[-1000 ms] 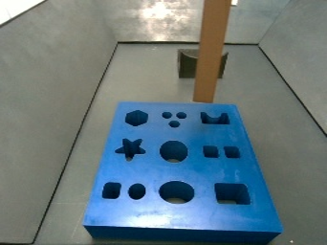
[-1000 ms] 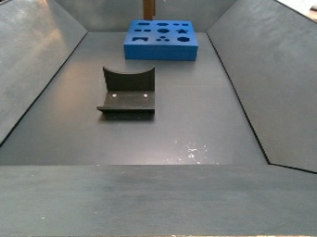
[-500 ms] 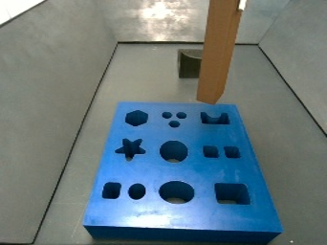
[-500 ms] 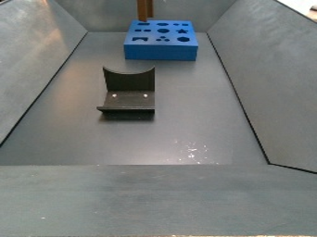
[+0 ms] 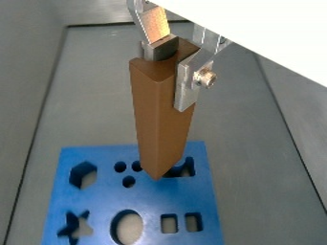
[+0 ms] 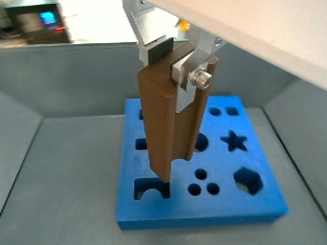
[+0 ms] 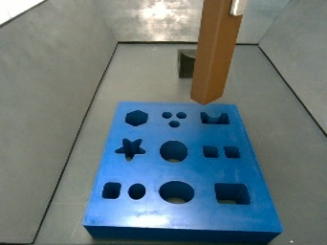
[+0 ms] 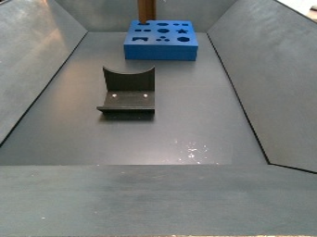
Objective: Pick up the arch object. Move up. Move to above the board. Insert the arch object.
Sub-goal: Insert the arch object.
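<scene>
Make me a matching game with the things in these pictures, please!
Things:
1. tool
2. orange-brown bar
3. board
4. fixture

Places and states:
A. bright blue, lying flat on the floor
B. dark, standing on the floor away from the blue slab
C. shut on the upper end of a tall piece
D. hanging upright in the air over the cut-out holes

Pairs: 1-C, 2-D, 3-A, 4-B

The claw [image 5: 171,59] points downward — fingers [image 5: 193,78] clamped on a tall orange-brown bar [image 5: 161,120]
</scene>
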You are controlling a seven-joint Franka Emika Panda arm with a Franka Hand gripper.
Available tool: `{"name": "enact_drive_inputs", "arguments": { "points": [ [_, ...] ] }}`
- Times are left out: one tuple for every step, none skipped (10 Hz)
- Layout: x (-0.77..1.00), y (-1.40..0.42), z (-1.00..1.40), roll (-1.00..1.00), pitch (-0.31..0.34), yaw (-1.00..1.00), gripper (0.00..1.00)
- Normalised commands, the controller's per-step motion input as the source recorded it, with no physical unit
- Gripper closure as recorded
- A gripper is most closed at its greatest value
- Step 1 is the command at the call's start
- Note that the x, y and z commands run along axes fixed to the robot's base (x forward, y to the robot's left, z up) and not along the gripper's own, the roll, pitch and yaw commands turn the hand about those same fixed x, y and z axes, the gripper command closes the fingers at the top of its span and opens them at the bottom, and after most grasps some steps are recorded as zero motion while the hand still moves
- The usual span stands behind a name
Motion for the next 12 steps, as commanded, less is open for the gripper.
{"name": "enact_drive_inputs", "arguments": {
  "points": [
    [0.00, 0.00, -0.04, 0.00, -0.014, -1.00, 1.00],
    [0.00, 0.00, -0.04, 0.00, -0.023, -1.00, 1.00],
    [0.00, 0.00, -0.03, 0.00, -0.023, -1.00, 1.00],
    [0.00, 0.00, -0.04, 0.00, -0.020, -1.00, 1.00],
    [0.00, 0.00, -0.03, 0.00, -0.031, -1.00, 1.00],
    [0.12, 0.00, -0.07, 0.00, -0.037, -0.95, 1.00],
    [0.37, -0.01, -0.09, 0.00, -0.010, -0.73, 1.00],
    [0.56, -0.06, -0.07, 0.00, 0.000, -0.54, 1.00],
    [0.67, -0.16, -0.02, 0.01, 0.000, -0.39, 1.00],
    [0.65, -0.25, 0.00, 0.05, 0.000, -0.33, 1.00],
    [0.28, -0.03, 0.00, 0.03, 0.061, -0.24, 1.00],
    [0.28, 0.00, -0.10, 0.00, 0.036, -0.29, 1.00]
  ]
}}
